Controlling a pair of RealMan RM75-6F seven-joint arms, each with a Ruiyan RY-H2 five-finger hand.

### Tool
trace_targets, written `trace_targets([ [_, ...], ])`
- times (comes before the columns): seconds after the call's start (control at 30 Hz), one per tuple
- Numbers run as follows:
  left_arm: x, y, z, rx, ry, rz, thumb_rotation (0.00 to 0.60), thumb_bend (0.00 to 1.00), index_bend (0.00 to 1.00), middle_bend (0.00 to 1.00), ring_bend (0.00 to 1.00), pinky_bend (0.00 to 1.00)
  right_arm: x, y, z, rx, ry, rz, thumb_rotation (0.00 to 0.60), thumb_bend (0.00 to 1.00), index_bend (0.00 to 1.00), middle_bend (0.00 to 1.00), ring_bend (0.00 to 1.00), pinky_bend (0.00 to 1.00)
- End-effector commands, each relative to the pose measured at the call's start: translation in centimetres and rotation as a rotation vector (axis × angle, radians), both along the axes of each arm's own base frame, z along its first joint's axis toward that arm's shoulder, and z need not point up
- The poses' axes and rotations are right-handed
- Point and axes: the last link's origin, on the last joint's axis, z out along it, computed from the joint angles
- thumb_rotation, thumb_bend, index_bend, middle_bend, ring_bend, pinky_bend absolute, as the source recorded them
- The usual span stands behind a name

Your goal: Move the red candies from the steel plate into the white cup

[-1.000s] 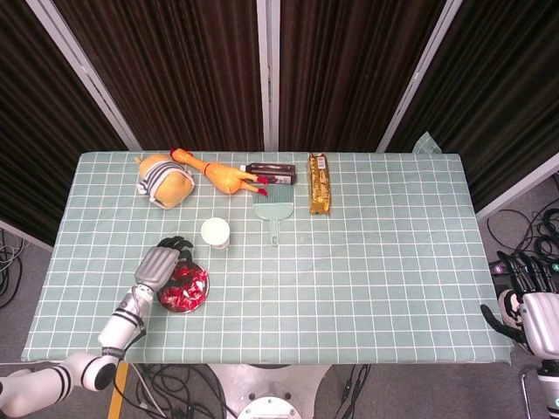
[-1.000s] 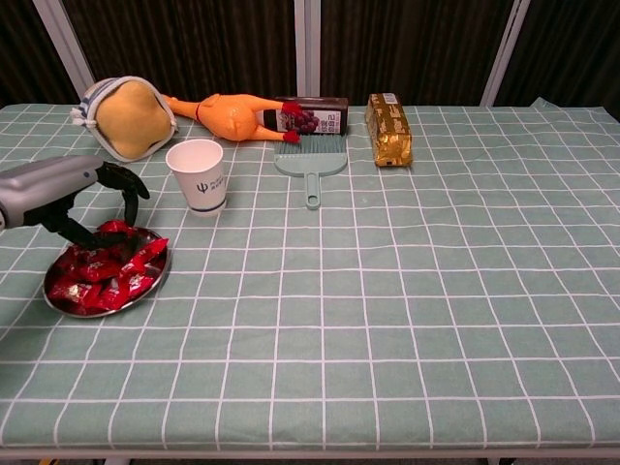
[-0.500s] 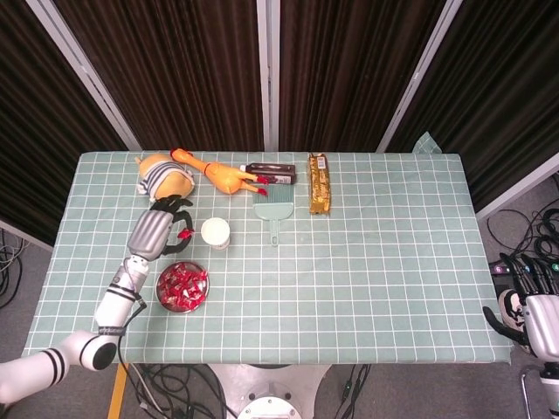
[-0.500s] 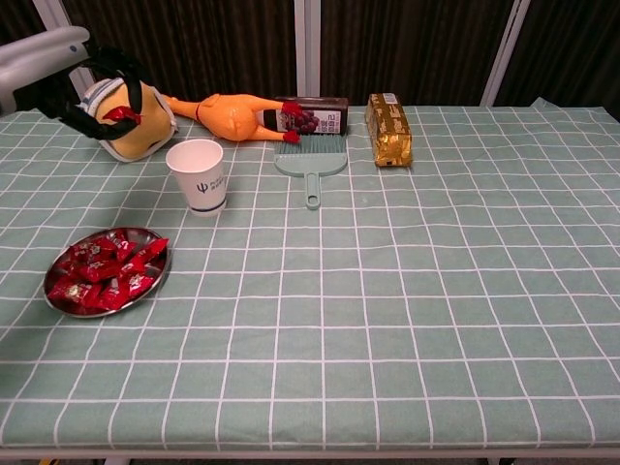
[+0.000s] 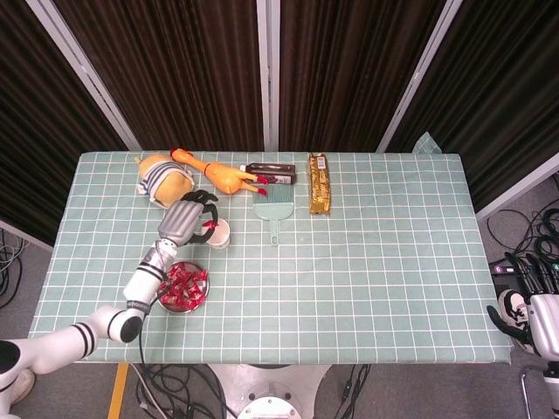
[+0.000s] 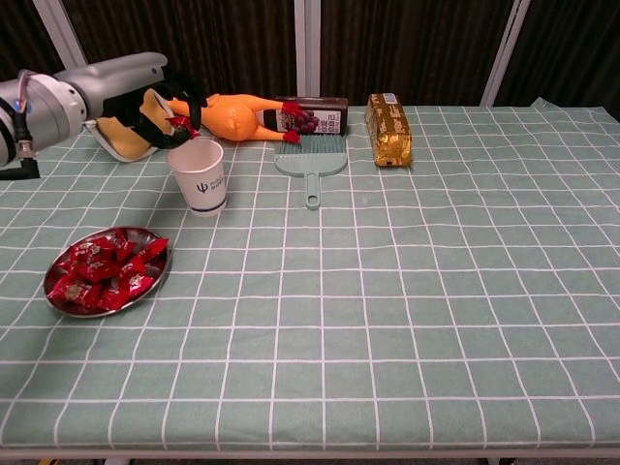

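Note:
The white cup (image 6: 199, 179) (image 5: 220, 240) stands at the table's left, behind the steel plate (image 6: 131, 232) (image 5: 171, 307). Several red candies (image 6: 102, 273) (image 5: 183, 286) are heaped in the plate. My left hand (image 6: 155, 108) (image 5: 194, 218) hovers just above the cup's rim and pinches one red candy (image 6: 182, 124) between its fingertips. My right hand (image 5: 527, 307) hangs off the table's lower right corner, fingers apart, holding nothing; the chest view does not show it.
Along the far edge lie a yellow striped plush (image 5: 162, 179), a rubber chicken (image 6: 232, 114), a dark box (image 6: 315, 113), a green brush (image 6: 312, 160) and a golden snack pack (image 6: 387, 128).
My left hand lifted off the plate with one red candy, swung up and back, then moved right until it stands over the cup. The right hand stayed put.

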Motion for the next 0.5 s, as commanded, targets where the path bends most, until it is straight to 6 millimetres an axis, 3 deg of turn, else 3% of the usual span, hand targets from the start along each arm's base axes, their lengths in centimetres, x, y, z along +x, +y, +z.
trace_targets([
  [0.03,0.3,-0.4,-0.1,-0.034,0.003,0.003,0.6,0.4,0.37,0.23,0.13,0.19,-0.1,0.0,0.0,-0.001,-0.001,-0.002,0.6,0.22,0.0,0.13,0.0,0.06],
  [0.1,0.5,-0.6,0.3,-0.002,-0.031,0.001,0.6,0.36,0.27,0.19,0.12,0.19,0.0,-0.1,0.0,-0.003,-0.002,0.0,0.6,0.23,0.0,0.13,0.0,0.06],
  [0.2,0.7,-1.1,1.4,0.055,-0.081,-0.011,0.6,0.29,0.22,0.17,0.12,0.19,0.0,-0.1,0.0,-0.005,-0.002,0.005,0.6,0.23,0.0,0.13,0.0,0.06],
  [0.37,-1.1,-3.3,3.9,0.107,-0.081,-0.012,0.6,0.23,0.22,0.17,0.12,0.19,0.1,-0.3,0.1,-0.006,-0.005,0.014,0.6,0.23,0.0,0.13,0.0,0.06],
  [0.5,-3.7,-6.1,5.5,0.144,-0.048,0.016,0.6,0.23,0.3,0.23,0.14,0.2,0.2,-0.4,0.0,0.001,-0.006,0.021,0.6,0.23,0.0,0.13,0.0,0.06],
])
